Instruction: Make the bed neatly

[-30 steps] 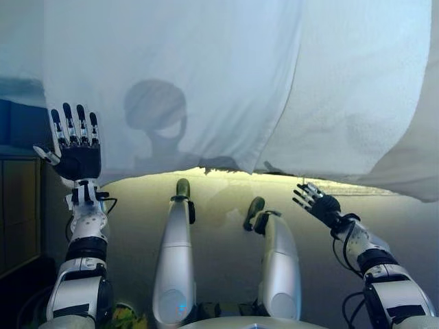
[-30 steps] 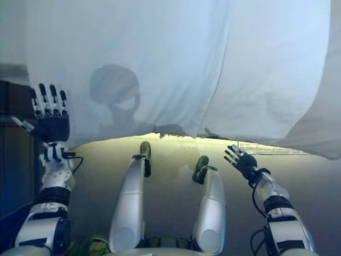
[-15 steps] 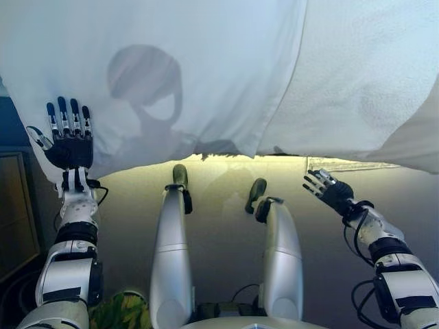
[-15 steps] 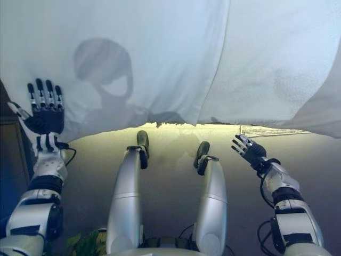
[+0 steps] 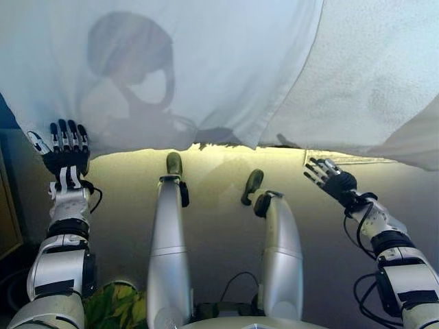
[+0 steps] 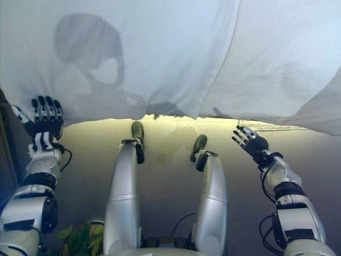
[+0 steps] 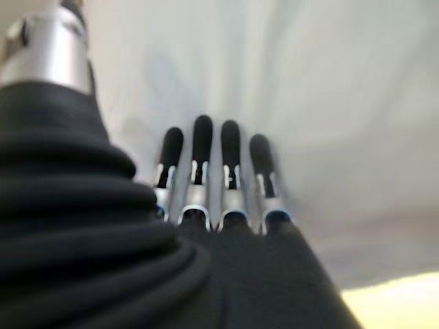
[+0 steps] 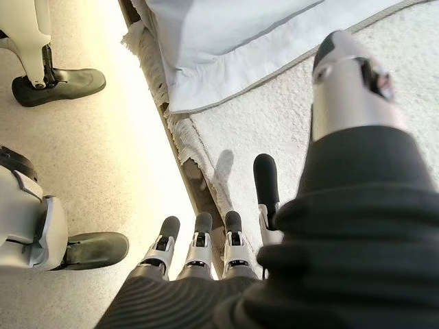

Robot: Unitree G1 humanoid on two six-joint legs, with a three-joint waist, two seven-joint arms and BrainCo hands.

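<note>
A smooth white sheet (image 5: 206, 62) hangs over the near edge of the bed, above a fluffy white blanket (image 5: 370, 75) on the right. My left hand (image 5: 66, 152) is open, fingers straight, at the sheet's lower left edge; in the left wrist view its fingers (image 7: 206, 171) point at the sheet (image 7: 309, 103). My right hand (image 5: 330, 179) is open and empty just below the blanket's hanging edge. In the right wrist view its fingers (image 8: 199, 240) hover over the bed's side, near the sheet (image 8: 226, 34) and blanket (image 8: 274, 123).
A pale floor (image 5: 219, 199) runs along the bed's near side. A dark wooden piece of furniture (image 5: 8, 205) stands at the far left. A green patterned thing (image 5: 113, 308) lies on the floor at the lower left.
The view has shifted so the bed edge sits higher. My left hand has dropped from the sheet's face to its lower edge. My right hand stays open beneath the blanket.
</note>
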